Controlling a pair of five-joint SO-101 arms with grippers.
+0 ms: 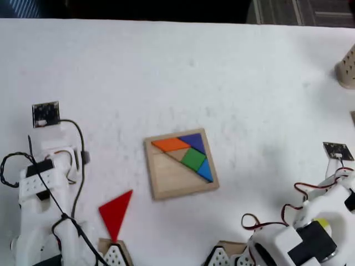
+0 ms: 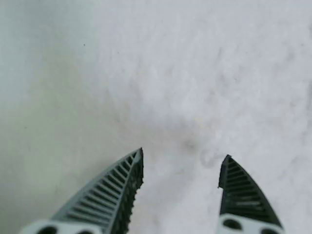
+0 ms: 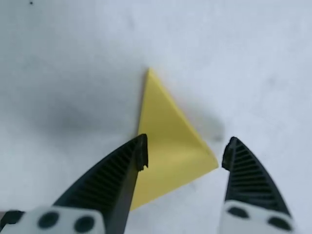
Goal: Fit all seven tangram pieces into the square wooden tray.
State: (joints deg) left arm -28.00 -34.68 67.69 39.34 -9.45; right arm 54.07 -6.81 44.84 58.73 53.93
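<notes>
Sitting in the tray [image 1: 169, 180], orange [image 1: 169, 144], purple [image 1: 194, 141], green [image 1: 193, 158] and blue [image 1: 206, 169] pieces fill its far right half. A red triangle [image 1: 115, 212] lies off the tray's near left corner. The right gripper [image 3: 186, 141] is spread apart over a yellow triangle [image 3: 168, 146], and the left gripper [image 2: 183, 155] is spread apart over bare table [image 2: 195, 73].

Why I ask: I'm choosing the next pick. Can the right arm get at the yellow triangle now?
Probably yes: the right tool is open and pointed at the yellow triangle, which lies flat on the table, nothing covering it.
</notes>
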